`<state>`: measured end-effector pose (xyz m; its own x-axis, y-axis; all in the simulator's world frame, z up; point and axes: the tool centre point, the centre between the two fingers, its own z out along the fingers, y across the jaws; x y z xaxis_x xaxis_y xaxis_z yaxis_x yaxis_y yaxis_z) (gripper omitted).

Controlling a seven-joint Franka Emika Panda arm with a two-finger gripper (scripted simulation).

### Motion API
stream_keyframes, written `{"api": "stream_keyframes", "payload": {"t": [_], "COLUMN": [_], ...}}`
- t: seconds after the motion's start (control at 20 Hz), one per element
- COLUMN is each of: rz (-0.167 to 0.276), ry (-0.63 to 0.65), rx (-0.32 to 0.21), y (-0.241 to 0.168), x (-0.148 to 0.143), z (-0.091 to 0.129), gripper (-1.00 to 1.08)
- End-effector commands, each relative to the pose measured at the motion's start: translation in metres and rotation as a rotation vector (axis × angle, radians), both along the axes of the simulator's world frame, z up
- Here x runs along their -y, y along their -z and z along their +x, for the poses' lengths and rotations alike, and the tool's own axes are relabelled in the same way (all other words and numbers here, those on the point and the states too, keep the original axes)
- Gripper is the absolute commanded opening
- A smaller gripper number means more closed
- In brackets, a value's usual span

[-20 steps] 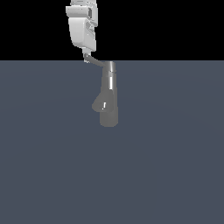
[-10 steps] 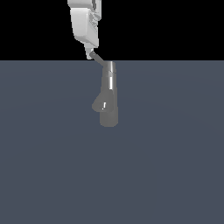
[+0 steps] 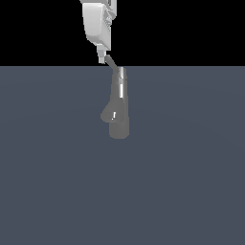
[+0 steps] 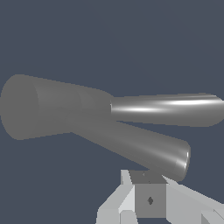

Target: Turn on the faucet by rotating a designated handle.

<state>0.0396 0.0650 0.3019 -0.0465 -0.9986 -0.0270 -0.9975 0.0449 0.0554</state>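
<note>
A: Faucet (image 3: 118, 107) stands mid-surface; its handle (image 3: 110, 61) juts from the top, gripper (image 3: 102, 59) touching its tip.

B: Open or closed, I can't tell. Push sideways, staying near the tip.

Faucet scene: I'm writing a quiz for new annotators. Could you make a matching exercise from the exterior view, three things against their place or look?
Things:
1. faucet
2. handle
3. gripper

Descriptions:
A. white, coming down from the picture's top edge
B. thin grey bar slanting up from the body's top toward the exterior view's left
C. tall grey glossy body with a stubby spout on the exterior view's left

Pairs: 1-C, 2-B, 3-A
</note>
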Motion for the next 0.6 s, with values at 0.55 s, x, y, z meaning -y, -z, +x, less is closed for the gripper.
{"api": "stream_keyframes", "payload": {"t": [0.55], "rz": [0.005], "ry": [-0.023], "rx": [0.0], "y": [-0.003], "x": [0.056], "z": [-0.007], "gripper": [-1.0]}}
